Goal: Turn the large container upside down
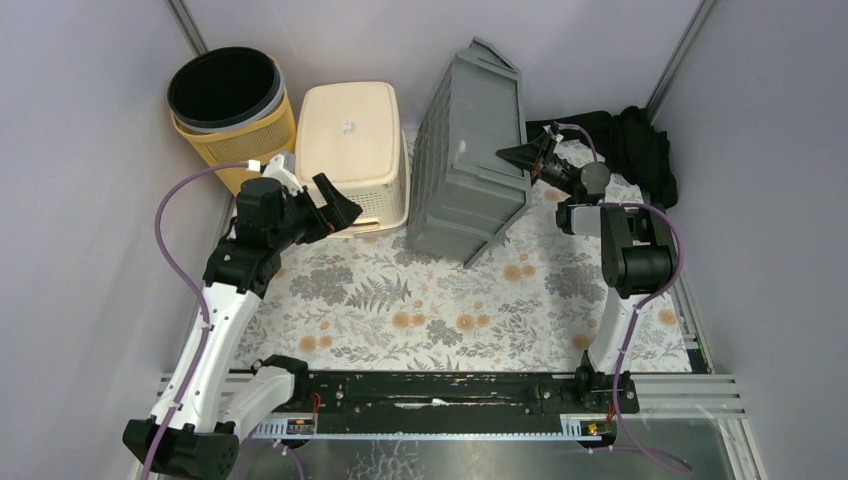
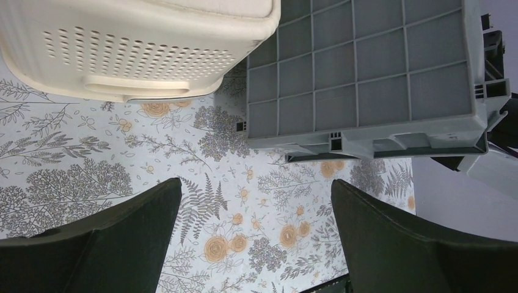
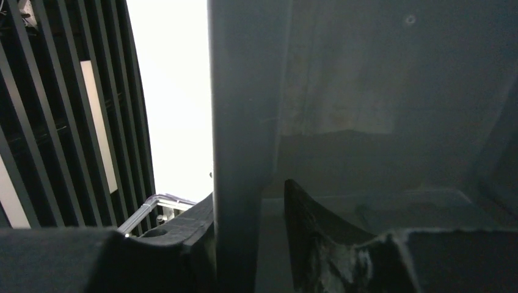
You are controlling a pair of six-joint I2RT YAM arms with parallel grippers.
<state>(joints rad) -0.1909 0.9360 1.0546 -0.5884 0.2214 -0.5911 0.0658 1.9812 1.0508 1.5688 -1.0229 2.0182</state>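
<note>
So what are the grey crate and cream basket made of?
Grey crate: likely moulded plastic, matte, with a ribbed grid base. Cream basket: apparently plastic too, smooth with a faint sheen, rows of small holes in its wall.

Grey with a square-ribbed grid on the large container (image 1: 470, 150); cream with dotted perforations on the laundry basket (image 1: 350, 140); yellow lattice on the round basket (image 1: 240, 142), black on the bin (image 1: 222, 85) inside; grey ferns and orange flowers on the white tablecloth (image 1: 420, 300).

Cream basket (image 2: 140, 36) and grey crate (image 2: 360, 73) run off the top edge.
</note>
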